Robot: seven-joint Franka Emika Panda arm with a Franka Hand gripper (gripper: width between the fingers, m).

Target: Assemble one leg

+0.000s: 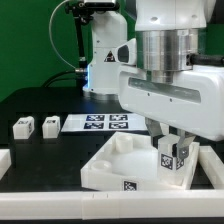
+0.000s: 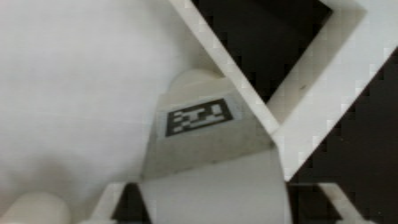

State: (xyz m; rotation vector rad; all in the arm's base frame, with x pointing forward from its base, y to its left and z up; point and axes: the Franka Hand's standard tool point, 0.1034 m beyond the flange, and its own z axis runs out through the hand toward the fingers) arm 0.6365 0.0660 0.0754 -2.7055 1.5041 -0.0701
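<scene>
My gripper is shut on a leg, a white chunky block with square markers on its faces. It holds the leg upright at the corner of the large white tray on the exterior view's right. In the wrist view the leg runs down between my two fingers, with its marker facing the camera and the tray's wall crossing behind it. Whether the leg touches the tray cannot be told. Two more legs lie on the black table at the exterior view's left.
The marker board lies flat behind the tray. The arm's white base stands at the back. A white rail piece sits at the exterior view's left edge and another at its right, next to the tray.
</scene>
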